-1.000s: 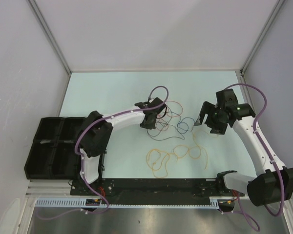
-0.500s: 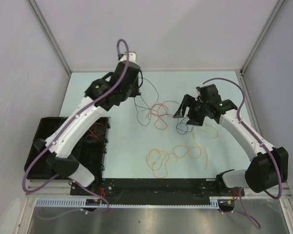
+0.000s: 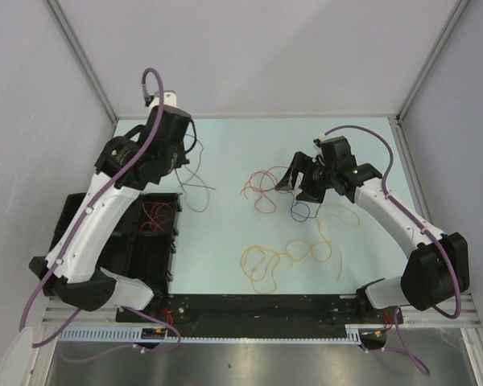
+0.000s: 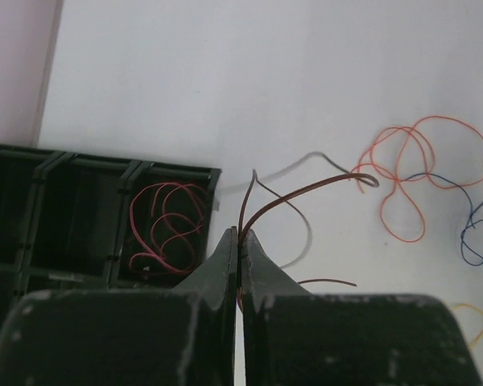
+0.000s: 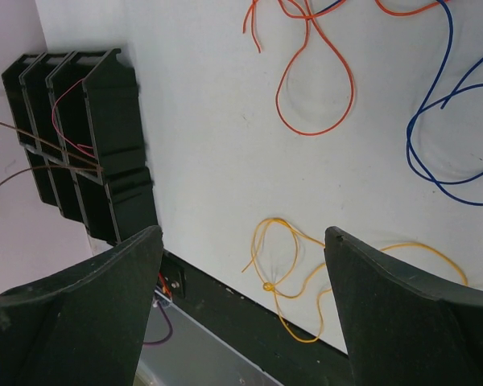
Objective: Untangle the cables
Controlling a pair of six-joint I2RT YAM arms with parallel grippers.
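Note:
My left gripper (image 3: 177,158) is shut on a thin dark cable (image 3: 195,190) and holds it in the air near the black tray's far right corner. In the left wrist view the jaws (image 4: 241,241) pinch the dark cable (image 4: 306,191), whose ends curl free. A red cable (image 3: 262,189), a dark blue cable (image 3: 302,211) and a yellow-orange cable (image 3: 294,256) lie on the table. My right gripper (image 3: 294,178) is open and empty, just right of the red cable. Its wrist view shows the red (image 5: 314,88), blue (image 5: 443,153) and yellow (image 5: 282,265) cables below the open gripper (image 5: 241,265).
A black compartment tray (image 3: 80,241) stands at the table's left edge; one compartment holds a coiled red cable (image 3: 153,215), which also shows in the left wrist view (image 4: 165,225). White walls close the back and sides. The black base rail (image 3: 249,305) runs along the near edge.
My left arm has swung left and up, pulling the dark cable out of the pile toward the tray. My right gripper has moved left toward the red cable and stays open.

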